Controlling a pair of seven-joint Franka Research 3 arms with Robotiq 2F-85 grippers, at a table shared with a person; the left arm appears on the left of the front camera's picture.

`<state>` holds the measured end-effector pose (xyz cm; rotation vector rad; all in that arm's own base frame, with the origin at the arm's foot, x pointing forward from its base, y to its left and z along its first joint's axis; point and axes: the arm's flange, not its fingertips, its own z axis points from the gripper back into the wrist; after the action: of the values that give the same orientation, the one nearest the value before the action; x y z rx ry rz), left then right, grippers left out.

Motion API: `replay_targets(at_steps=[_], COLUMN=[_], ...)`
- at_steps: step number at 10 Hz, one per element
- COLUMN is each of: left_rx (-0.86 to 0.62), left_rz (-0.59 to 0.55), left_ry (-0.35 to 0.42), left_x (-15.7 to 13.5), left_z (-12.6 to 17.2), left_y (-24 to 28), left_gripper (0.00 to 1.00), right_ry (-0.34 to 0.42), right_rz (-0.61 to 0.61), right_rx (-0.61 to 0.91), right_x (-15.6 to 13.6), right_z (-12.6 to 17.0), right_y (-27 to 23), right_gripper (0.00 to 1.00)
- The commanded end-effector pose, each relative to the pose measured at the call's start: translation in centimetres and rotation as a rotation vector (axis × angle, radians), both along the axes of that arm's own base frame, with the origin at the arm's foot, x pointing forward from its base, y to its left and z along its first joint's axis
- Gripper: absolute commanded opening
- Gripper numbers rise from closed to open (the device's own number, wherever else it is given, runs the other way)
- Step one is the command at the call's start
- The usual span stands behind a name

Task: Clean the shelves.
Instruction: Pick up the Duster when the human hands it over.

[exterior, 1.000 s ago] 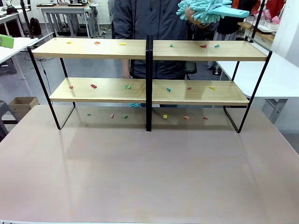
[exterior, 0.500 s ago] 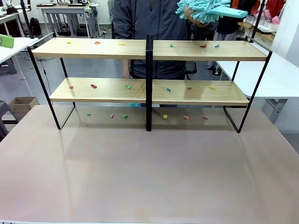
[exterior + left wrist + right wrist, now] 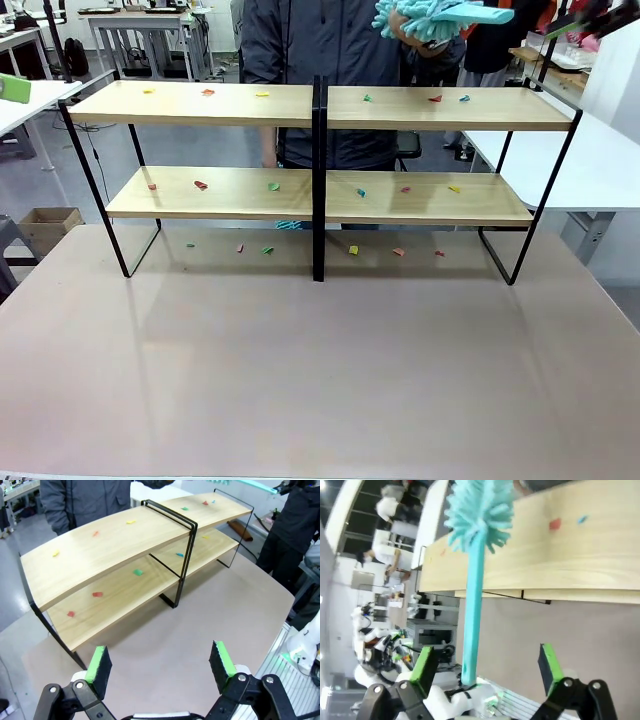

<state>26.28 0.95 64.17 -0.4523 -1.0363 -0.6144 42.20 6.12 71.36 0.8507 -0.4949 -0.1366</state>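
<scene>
Got the shelves (image 3: 190, 103) standing across the far part of the desk (image 3: 320, 380), all four light boards sitting level on the thin black frame. Spotted little coloured scraps (image 3: 201, 185) dotted over both tiers of the shelves, plus a few more on the desk right under the shelves. Behind the shelves, a person (image 3: 330, 50) in a dark jacket, with one hand (image 3: 408, 28) up above the shelves' top right board, holding the fluffy head of a teal duster (image 3: 440, 12). Left end effector (image 3: 159, 652) hovering in front of the shelves, toward their left end, looking down on both tiers, fingers spread wide, nothing in between, green pads bare. Right end effector (image 3: 487, 655) also wide open, pointed at the shelves' top board. Seeing the duster's handle running up between its two fingers, closer to one of them, with neither pad touching it, so not gripped. Can't tell how far in front of those fingers the handle actually sits.
</scene>
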Motion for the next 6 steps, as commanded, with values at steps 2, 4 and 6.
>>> replay_targets(at_steps=[2, 4, 6], left_rx=[-0.002, -0.002, -0.002], left_rz=[-0.012, -0.012, -0.012], left_ry=[-0.007, -0.007, -0.007], left_x=[0.0, 0.0, 0.0], left_z=[0.0, 0.0, 0.0], left_y=[0.1, 0.1, 0.1], left_gripper=[1.0, 1.0, 1.0], right_ry=[0.116, 0.119, 0.103], right_rz=[-0.035, -0.055, -0.027], right_rx=[0.195, 0.21, 0.234], right_x=[5.3, 7.1, 7.8], right_z=[-0.3, -0.8, -1.3], right_y=[2.2, 3.6, 3.6], right_gripper=[1.0, 1.0, 1.0])
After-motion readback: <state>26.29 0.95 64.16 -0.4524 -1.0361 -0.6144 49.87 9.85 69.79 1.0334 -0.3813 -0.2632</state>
